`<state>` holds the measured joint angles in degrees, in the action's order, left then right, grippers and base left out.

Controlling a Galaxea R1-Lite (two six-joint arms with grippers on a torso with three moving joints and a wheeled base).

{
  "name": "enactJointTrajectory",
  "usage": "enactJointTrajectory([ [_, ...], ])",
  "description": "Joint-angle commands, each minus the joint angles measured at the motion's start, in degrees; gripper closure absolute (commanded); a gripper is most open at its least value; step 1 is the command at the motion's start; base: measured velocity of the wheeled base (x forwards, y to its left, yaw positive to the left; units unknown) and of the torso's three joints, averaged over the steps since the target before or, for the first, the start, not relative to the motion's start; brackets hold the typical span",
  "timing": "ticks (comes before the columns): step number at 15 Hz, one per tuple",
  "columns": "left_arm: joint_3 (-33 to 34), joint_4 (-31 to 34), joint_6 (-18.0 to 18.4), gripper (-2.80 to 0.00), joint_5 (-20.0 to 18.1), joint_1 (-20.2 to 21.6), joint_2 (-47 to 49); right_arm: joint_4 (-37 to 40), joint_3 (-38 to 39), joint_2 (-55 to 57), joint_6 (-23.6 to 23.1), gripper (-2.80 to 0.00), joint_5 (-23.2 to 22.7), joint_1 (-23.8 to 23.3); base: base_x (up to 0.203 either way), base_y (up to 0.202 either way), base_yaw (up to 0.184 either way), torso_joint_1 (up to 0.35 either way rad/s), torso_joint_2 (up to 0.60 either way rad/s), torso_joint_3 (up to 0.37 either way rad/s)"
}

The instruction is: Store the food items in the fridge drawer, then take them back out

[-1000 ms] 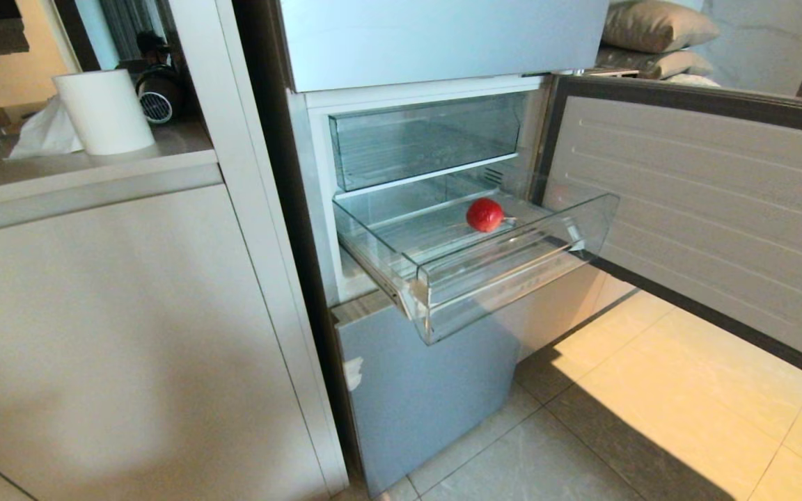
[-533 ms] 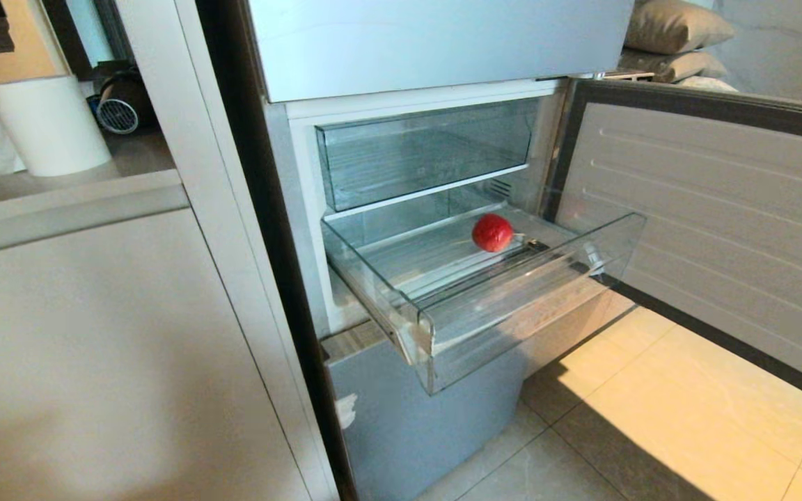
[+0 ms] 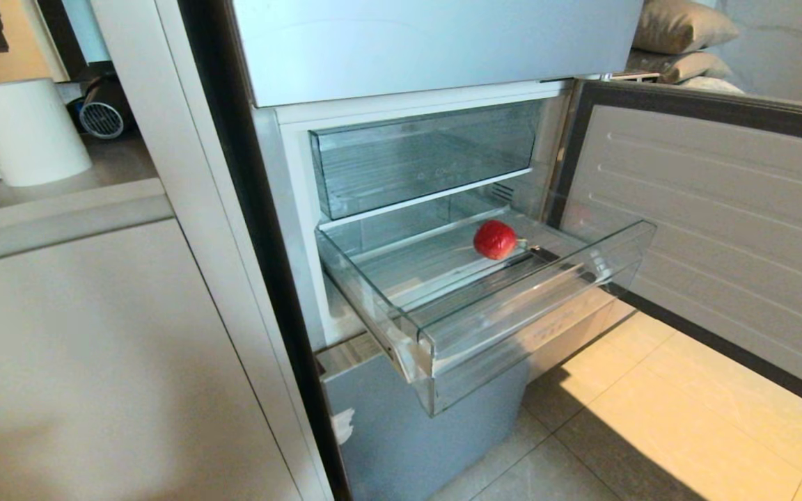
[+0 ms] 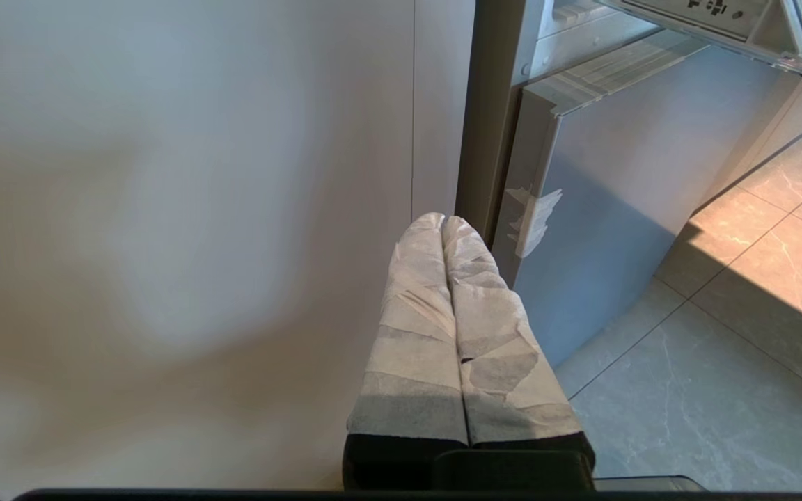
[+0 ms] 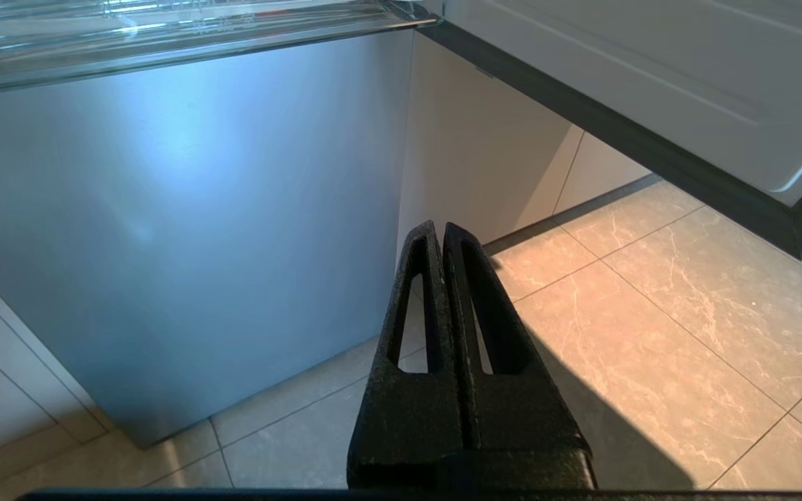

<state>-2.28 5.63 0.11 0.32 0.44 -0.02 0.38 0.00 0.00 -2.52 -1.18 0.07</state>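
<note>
One tomato (image 3: pixel 495 240) sits in the open drawer (image 3: pixel 540 316), up above both hands; your right hand (image 5: pixel 443 233) is nearer, both pressed together, empty.

Left hand (image 4: pixel 443 221), right hand (image 5: pixel 439 227) closed.

Clear, glossy plastic forms the ribbed drawer (image 3: pixel 512 306); inside it lies a shiny red tomato (image 3: pixel 495 239). Below the drawer, the fridge (image 3: pixel 408 431) panel looks smooth, glossy blue-grey. Crinkled white tape wraps the left pincer (image 4: pixel 443 221); the right pincer (image 5: pixel 438 228) is rough black.
</note>
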Motion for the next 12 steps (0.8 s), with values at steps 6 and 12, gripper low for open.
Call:
enactJointTrajectory([
  [6,-0.01,0.0,-0.02,0.0,0.03,0.0,0.02,0.06,0.0,0.09,-0.03,0.0,-0.05,0.01,0.0,0.0,0.0,0.0,0.0,0.0],
  [12,-0.01,0.07,-0.02,0.0,0.03,0.0,0.02,0.06,0.05,0.09,-1.89,0.0,-0.16,0.01,0.0,0.0,0.0,0.0,0.0,0.0],
])
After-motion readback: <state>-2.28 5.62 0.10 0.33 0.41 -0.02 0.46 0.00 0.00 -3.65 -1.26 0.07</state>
